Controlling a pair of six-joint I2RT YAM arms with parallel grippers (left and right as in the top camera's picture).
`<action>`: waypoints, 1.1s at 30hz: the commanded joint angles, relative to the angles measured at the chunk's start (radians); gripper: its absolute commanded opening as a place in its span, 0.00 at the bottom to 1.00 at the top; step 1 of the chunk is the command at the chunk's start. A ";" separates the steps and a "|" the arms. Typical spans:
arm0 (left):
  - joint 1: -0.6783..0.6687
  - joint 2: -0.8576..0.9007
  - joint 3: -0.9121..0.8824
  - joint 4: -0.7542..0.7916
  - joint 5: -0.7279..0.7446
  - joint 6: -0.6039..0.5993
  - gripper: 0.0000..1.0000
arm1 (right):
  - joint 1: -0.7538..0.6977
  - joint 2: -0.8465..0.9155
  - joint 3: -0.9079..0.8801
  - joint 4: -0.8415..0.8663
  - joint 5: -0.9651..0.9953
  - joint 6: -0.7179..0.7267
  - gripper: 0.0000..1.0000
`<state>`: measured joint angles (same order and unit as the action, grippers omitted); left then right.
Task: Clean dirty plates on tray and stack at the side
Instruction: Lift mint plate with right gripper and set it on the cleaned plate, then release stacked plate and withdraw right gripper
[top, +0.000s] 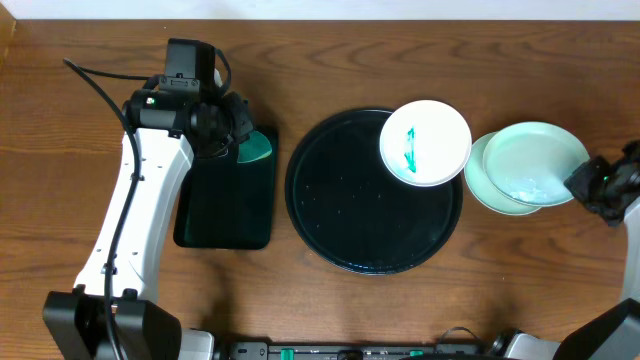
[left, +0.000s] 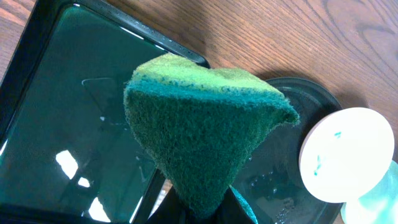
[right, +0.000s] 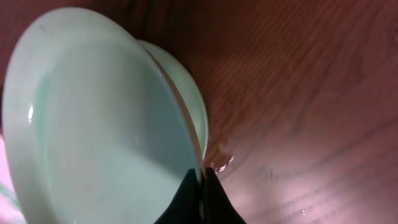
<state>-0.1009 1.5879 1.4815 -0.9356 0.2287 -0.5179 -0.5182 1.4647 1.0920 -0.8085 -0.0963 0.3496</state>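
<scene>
Gripping the near rim of the upper mint-green plate, the right end effector is clamped on that edge. The round plate faces hollow-up and overlaps a second mint-green plate just beyond it, only the second on the worktop. Farther out from those fingers, the white plate rests on the nearest edge of the round black tray, its green streak running crosswise to the end effector's reach. The left end effector pinches a green sponge over a corner of a rectangular black tray.
</scene>
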 joint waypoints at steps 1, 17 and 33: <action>-0.002 0.000 -0.006 0.001 -0.013 0.013 0.07 | -0.002 -0.015 -0.076 0.079 0.014 0.009 0.01; -0.002 0.000 -0.006 0.001 -0.013 0.013 0.07 | 0.160 -0.004 -0.270 0.336 0.092 0.013 0.01; -0.002 0.000 -0.006 -0.003 -0.013 0.013 0.07 | 0.150 0.030 -0.269 0.320 0.198 0.039 0.02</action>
<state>-0.1009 1.5879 1.4815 -0.9363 0.2287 -0.5179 -0.3393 1.4857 0.8272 -0.4862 0.0662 0.3721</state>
